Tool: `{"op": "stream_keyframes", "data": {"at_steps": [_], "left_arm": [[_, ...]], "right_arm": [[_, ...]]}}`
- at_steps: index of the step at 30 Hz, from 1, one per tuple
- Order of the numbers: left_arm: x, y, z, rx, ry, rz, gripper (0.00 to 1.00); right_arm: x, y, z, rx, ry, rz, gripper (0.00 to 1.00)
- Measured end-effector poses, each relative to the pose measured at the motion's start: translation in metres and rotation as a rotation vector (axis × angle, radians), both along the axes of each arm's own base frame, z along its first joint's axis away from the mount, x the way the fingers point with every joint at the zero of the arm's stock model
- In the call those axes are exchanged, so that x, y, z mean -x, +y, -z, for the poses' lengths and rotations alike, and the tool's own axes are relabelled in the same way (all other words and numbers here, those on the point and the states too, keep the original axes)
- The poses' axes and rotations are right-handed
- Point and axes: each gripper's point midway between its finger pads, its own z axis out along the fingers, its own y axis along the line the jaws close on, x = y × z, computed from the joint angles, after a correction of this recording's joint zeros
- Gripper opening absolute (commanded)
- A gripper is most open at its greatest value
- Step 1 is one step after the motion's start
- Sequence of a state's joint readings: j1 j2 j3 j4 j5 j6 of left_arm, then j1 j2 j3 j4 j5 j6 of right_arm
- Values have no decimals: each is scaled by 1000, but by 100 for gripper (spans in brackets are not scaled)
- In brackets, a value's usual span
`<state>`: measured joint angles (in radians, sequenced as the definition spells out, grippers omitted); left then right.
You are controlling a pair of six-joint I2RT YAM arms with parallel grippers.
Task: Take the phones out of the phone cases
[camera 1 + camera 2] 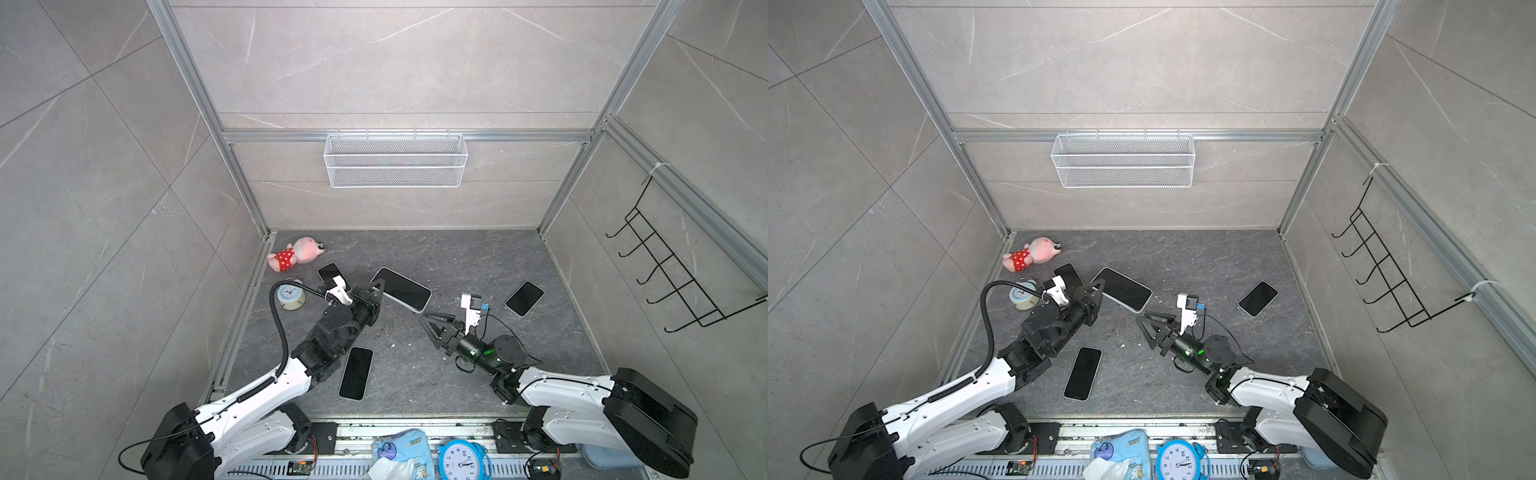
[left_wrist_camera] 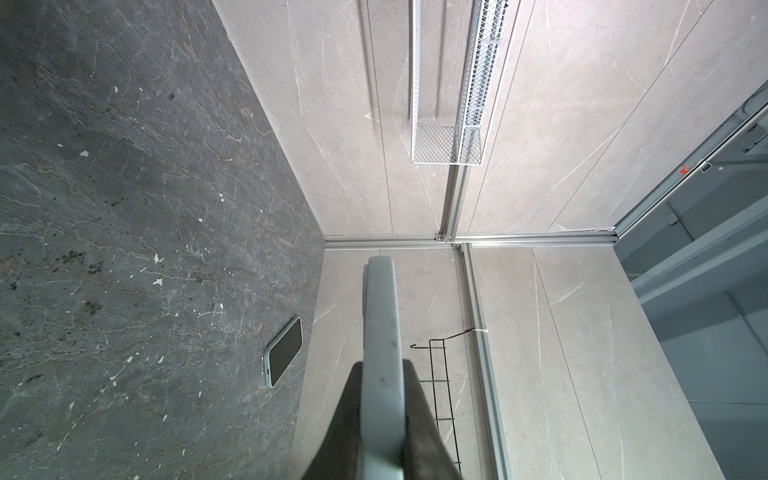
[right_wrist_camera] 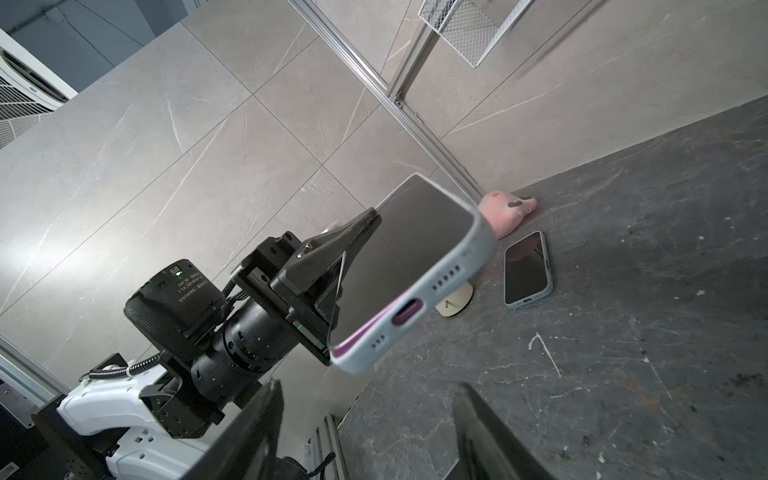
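Observation:
A phone (image 1: pixel 405 288) (image 1: pixel 1125 288) with a dark screen sits in a pale grey phone case (image 3: pixel 469 266), and pink shows at the charging port. My left gripper (image 1: pixel 380 287) (image 1: pixel 1100 287) is shut on one long side and holds the cased phone tilted above the dark table. In the left wrist view the case edge (image 2: pixel 382 324) runs straight out between the two dark fingers (image 2: pixel 419 415). My right gripper (image 1: pixel 426 326) (image 1: pixel 1142 326) (image 3: pixel 365 390) stands open just short of the phone's near end. It touches nothing.
Three more phones lie flat on the table (image 1: pixel 457 257): one at front centre (image 1: pixel 356 372), one at right (image 1: pixel 524 298), one behind the left gripper (image 1: pixel 330 273). A small alarm clock (image 1: pixel 291 295) and a pink plush (image 1: pixel 295 253) sit back left. A wire basket (image 1: pixel 395 160) hangs on the back wall, a hook rack (image 1: pixel 665 266) on the right wall.

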<state>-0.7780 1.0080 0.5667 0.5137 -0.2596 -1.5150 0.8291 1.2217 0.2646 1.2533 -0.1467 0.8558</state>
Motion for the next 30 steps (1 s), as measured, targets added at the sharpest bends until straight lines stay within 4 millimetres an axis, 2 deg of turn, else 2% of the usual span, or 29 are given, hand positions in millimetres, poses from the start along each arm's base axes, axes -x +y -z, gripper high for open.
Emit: {"op": "stream_keyframes", "data": {"at_steps": [11, 30], "left_arm": [[-1, -1, 1, 8, -1, 0, 0], [-3, -2, 1, 20, -13, -1, 0]], "right_arm": [[-17, -2, 17, -15, 78, 23, 63], [-19, 0, 11, -57, 74, 1, 63]]}}
